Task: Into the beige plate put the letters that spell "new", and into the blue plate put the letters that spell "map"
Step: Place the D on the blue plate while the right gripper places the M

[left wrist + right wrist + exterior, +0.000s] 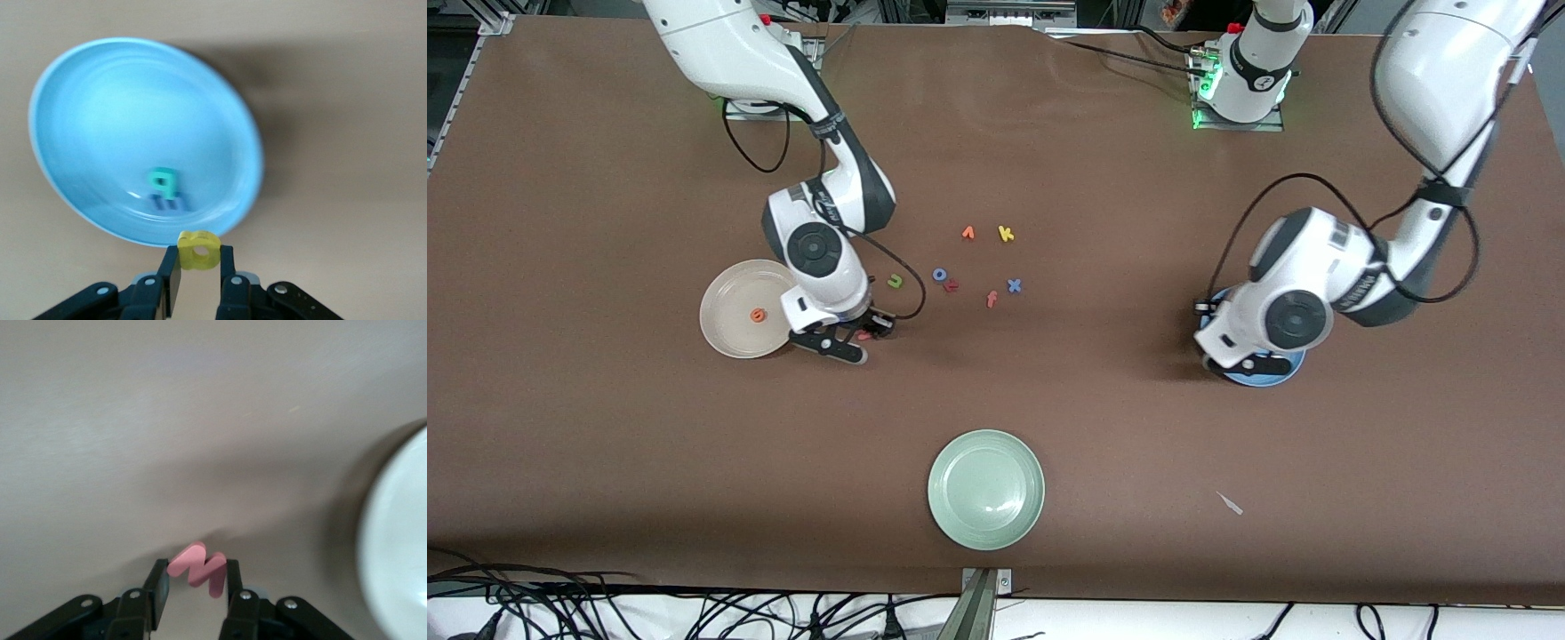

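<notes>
You get even, bright overhead light on the brown matte tabletop (605, 427), with soft shadows under both arms. The glossy pale green round plate (985, 489) shows faint glare. Your wrist views are soft; the shiny light blue round plate (143, 137) looks blurred.
</notes>
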`<move>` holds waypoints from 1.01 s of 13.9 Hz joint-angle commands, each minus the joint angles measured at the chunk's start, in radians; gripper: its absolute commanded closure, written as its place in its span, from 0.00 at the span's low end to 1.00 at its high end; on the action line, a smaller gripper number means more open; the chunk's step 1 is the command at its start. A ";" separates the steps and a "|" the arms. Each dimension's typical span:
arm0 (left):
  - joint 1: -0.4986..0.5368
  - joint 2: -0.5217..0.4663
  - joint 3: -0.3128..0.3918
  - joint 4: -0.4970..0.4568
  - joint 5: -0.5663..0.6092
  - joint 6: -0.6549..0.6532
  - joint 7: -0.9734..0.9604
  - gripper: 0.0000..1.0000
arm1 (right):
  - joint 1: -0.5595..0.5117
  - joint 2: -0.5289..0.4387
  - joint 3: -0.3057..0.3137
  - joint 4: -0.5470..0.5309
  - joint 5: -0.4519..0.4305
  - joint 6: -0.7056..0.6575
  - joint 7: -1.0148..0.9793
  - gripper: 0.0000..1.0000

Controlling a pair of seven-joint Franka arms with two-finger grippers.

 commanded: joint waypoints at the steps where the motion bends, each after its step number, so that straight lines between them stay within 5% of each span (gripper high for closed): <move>1: 0.025 0.017 -0.017 -0.012 0.033 -0.002 0.028 0.14 | 0.001 -0.093 -0.059 -0.075 -0.006 -0.071 -0.149 0.71; 2: 0.025 0.017 -0.017 -0.010 0.031 -0.002 0.028 0.00 | 0.001 -0.136 -0.083 -0.140 -0.006 -0.052 -0.205 0.70; 6: 0.024 -0.020 -0.044 0.008 0.017 -0.013 0.038 0.00 | 0.001 -0.291 -0.171 -0.379 -0.005 0.029 -0.342 0.70; 11: 0.027 -0.181 -0.076 0.021 0.008 -0.029 0.060 0.00 | 0.001 -0.347 -0.185 -0.476 0.004 0.038 -0.342 0.66; 12: 0.025 -0.211 -0.086 0.074 -0.025 -0.041 0.063 0.00 | 0.001 -0.340 -0.183 -0.479 0.006 0.060 -0.342 0.47; 14: 0.025 -0.221 -0.087 0.216 -0.098 -0.170 0.069 0.00 | 0.000 -0.336 -0.185 -0.482 0.006 0.071 -0.343 0.41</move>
